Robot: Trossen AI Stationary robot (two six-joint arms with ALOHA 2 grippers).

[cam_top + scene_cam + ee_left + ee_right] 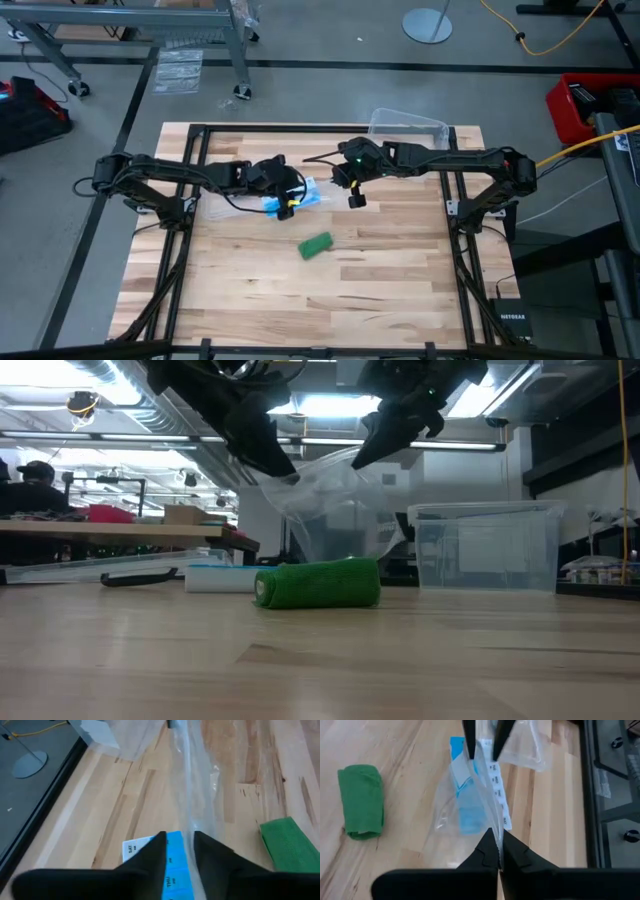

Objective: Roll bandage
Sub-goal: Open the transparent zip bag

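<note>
Desk [400,290]: pale wood-plank top in a dark metal frame, filling the middle of the high view. Grey floor all round; a red case at 3 o'clock, a round stand base at 1 o'clock. The low view shows a workshop with ceiling strip lights and a cluttered bench behind.

Clear plastic box [407,127]: at 1 o'clock on the desk, upright, nothing visible in it.

Clear plastic bag [470,815]: stretched between the two arms above the desk centre, hanging slack.

Pill organizer [170,865]: blue and white, lying just left of centre beneath the bag.

Bandage [315,245]: green, already a short roll, lying on the desk at 6 o'clock from centre, apart from both arms and untouched.

Left end effector [287,205]: at 9 o'clock from centre, fingers partly apart either side of the bag's film; whether it grips cannot be told.

Right end effector [356,197]: at 1 o'clock from centre, clenched on the bag's edge.

Risks, as judged: both arms are busy with the bag, not the bandage; a pull from one side could slip the film free or drag the organizer. The roll's loose tail could unwind if nudged.
</note>
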